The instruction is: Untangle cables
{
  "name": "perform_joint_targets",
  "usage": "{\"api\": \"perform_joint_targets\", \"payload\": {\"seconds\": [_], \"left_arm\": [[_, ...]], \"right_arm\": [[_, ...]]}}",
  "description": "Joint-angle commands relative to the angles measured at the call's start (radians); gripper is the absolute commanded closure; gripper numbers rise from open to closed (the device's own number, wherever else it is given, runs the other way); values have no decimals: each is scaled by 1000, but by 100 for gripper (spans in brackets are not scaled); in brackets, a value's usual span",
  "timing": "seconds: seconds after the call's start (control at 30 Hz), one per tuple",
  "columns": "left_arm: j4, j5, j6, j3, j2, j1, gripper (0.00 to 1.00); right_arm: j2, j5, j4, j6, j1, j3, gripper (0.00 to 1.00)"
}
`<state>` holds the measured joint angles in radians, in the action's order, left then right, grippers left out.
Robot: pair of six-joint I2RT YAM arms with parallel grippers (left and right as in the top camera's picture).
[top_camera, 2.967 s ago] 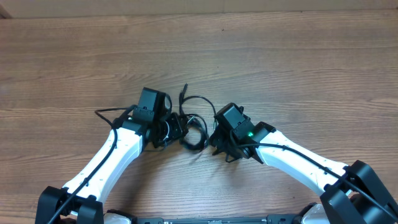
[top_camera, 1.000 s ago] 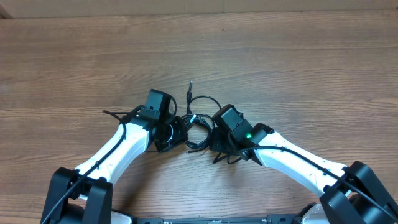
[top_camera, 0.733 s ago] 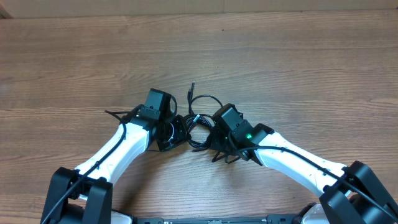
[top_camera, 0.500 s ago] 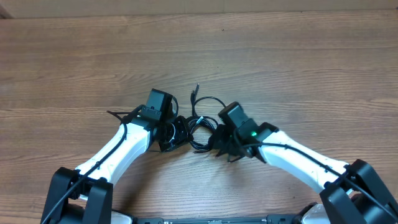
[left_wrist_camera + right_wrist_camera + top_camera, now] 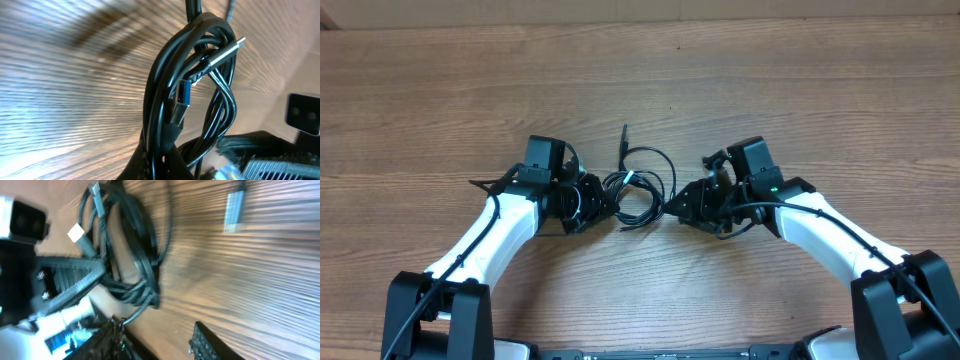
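Jaws of my left gripper (image 5: 603,205) clench the cables (image 5: 156,95); my right gripper (image 5: 678,200), just beside them, stands released.

cables (image 5: 628,182) coiled | left gripper (image 5: 604,198) likely gripping them | right gripper (image 5: 673,203) beside

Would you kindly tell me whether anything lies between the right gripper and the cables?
Nothing visible does. The right gripper, jaws open, faces the cables with only bare table before it. The left gripper grips the bundle from the opposite side, out of that path.
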<state>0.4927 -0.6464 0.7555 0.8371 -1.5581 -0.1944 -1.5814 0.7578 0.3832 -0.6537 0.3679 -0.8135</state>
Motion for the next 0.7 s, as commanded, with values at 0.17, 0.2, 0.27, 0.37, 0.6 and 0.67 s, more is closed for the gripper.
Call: {"api": "perform_joint_targets", "payload": {"seconds": [0.17,0.2,0.27,0.37,0.6,0.67], "left_arm": [[-46,-203,-69,-2,22,0,96],[-46,-214,-74,-2,22,0,96],[-45,-233,-81,-2,22,0,96],[-49,-238,-88,-2,22,0,96],[-48,-221,-119,-2,22,2,96],[-47,-202,-132,-2,22,13,96]], "right_arm": [[-1,98,-64,-26,31,9,60],[-1,99,-69,-27,29,9,60],[-1,102,-76,-27,27,9,61],[-1,137,-91,-26,27,9,66],[-1,187,-128,-17,12,9,74],[-1,196,-112,8,-6,9,73]]}}
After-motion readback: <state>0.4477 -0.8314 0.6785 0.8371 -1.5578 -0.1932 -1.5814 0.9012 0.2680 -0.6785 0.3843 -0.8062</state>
